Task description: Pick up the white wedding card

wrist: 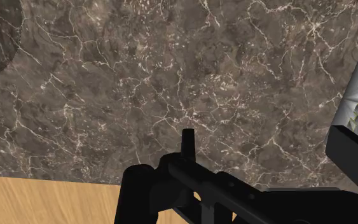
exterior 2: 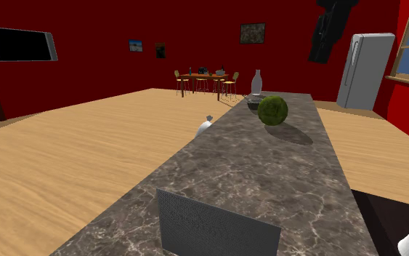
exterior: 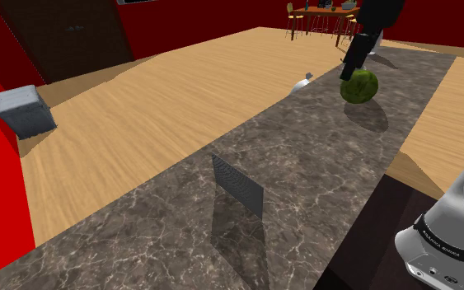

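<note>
A dark bowl [exterior 2: 252, 104] is sitting beside the green ball [exterior 2: 273, 110], contents hidden. The grey card [exterior: 238, 186] is standing lower centre on the desk [exterior: 321, 165]. The gripper [exterior: 348, 74] is hanging upper right, touching nothing; I cannot tell whether it is open.

My white base link [exterior: 451, 235], ringed by a dark joint, stands at the shoulder view's lower right. Far out at that view's upper right is my all-black two-finger claw [exterior: 352, 67]. It slants down and toward the left from a black wrist [exterior: 380, 15] cut off by the top edge. In the second exterior view my claw [exterior 2: 320, 48] hangs high in the air, tilted off vertical. In the wrist view its black body lies slantwise.
</note>
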Controlling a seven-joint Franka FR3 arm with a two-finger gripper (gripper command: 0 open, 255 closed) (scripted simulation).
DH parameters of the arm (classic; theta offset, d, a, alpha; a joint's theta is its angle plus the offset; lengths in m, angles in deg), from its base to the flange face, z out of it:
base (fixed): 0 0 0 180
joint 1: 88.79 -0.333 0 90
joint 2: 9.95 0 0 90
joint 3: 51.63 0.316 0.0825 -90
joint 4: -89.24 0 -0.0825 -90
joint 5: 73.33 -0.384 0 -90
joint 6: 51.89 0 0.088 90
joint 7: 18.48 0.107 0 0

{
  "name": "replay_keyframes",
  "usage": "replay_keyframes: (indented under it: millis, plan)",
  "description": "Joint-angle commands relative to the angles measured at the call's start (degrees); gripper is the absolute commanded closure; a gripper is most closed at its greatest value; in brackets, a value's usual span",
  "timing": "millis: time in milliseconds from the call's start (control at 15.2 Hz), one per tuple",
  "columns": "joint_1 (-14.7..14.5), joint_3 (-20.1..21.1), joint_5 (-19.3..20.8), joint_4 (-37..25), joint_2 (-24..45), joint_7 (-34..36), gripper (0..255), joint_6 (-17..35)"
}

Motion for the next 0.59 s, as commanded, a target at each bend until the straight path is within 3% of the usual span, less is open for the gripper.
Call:
replay_keyframes:
  millis: [0,528]
  plan:
    - [0.0,0.0,0.0,0.0,0.0,0.0,0,0.0]
    - [-2.9,9.4,-3.5,-1.2,8.7,8.7,0,1.4]
